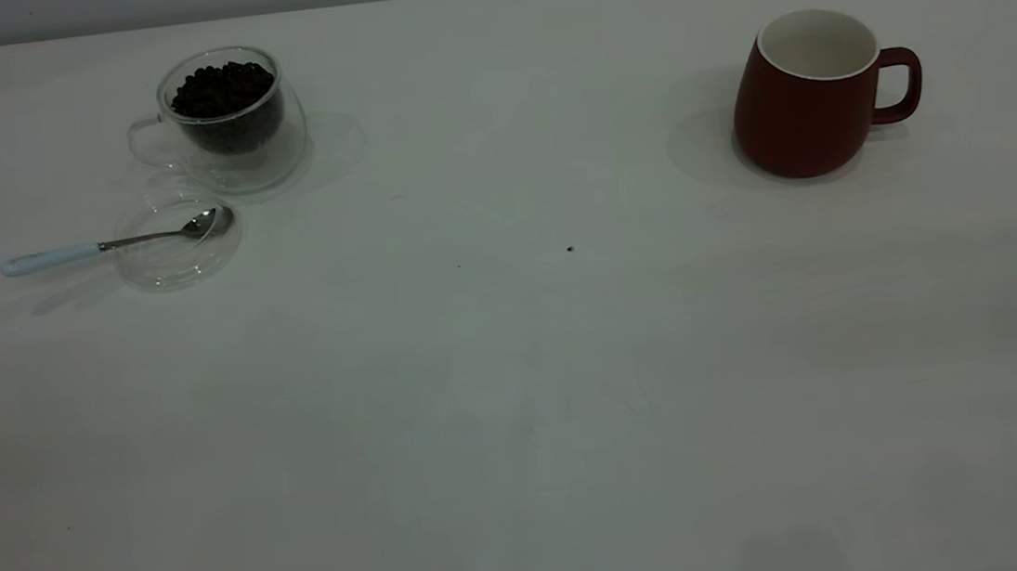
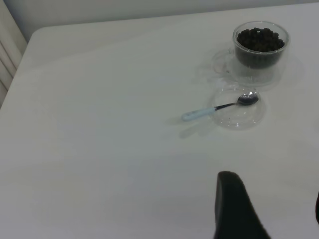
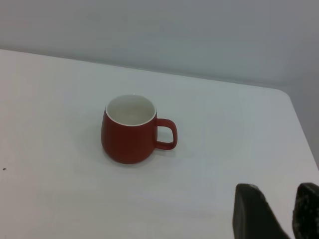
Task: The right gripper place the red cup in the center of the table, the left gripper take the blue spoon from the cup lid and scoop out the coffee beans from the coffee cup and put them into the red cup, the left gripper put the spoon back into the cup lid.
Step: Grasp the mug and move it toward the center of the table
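- Ahead of the right gripper (image 3: pixel 281 211), well apart from its fingertips, the red cup (image 3: pixel 130 130) stands upright and empty on the table (image 1: pixel 519 396) — handle toward the table's right edge, far from centre.
- Right fingers show a narrow gap between them, holding nothing.
- Across the table, the blue spoon (image 1: pixel 108 243) rests bowl-in-lid on the cup lid (image 1: pixel 178 243), its handle pointing away from the coffee cup (image 1: pixel 226 117) of coffee beans (image 1: pixel 221 87).
- Left gripper (image 2: pixel 269 209) is wide open — holding nothing.
- Neither arm appears in the exterior view.
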